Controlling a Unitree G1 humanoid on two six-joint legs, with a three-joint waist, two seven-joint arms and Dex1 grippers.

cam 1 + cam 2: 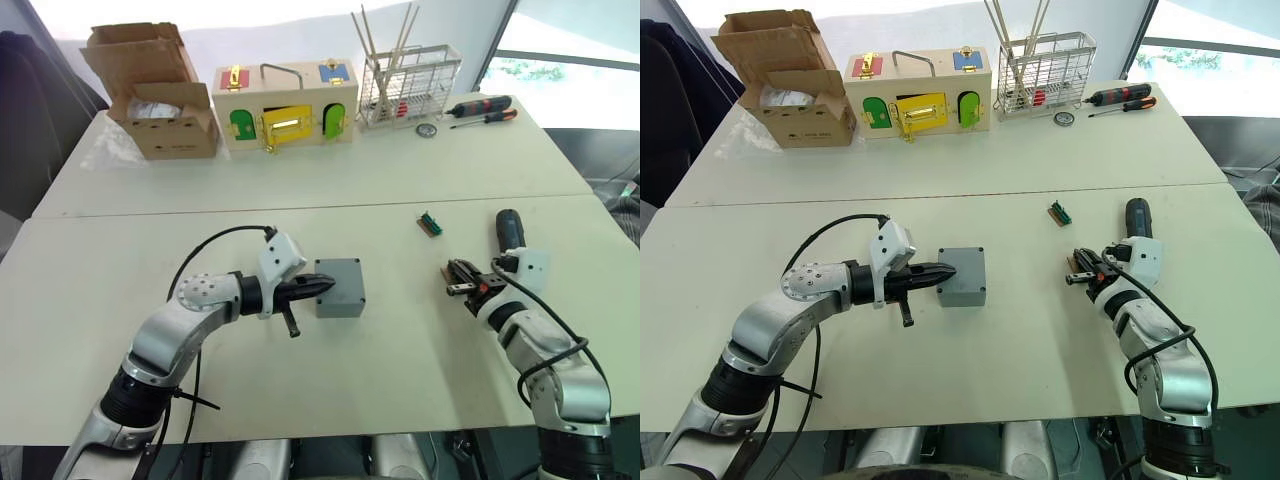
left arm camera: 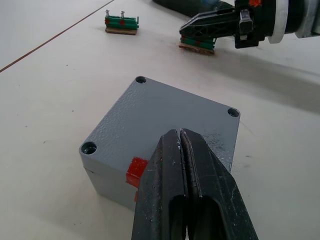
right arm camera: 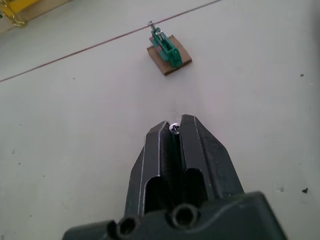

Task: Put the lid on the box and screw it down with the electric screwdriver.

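The lid [image 2: 165,125] is already seated on the box [image 1: 339,288] at the frame's centre, steadied by the left end effector [image 1: 322,287], whose fingers are pressed together. A small screw [image 3: 174,128] is pinched in the right end effector [image 1: 457,277], probably for a corner hole, while the electric screwdriver [image 1: 510,231] lies on the counter [image 1: 400,170] beside it.

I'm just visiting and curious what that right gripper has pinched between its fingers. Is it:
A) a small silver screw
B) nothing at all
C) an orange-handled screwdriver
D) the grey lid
A. In the right wrist view, the right gripper has its fingers closed on a small screw, whose shiny cross-slotted head peeks out at the fingertips.
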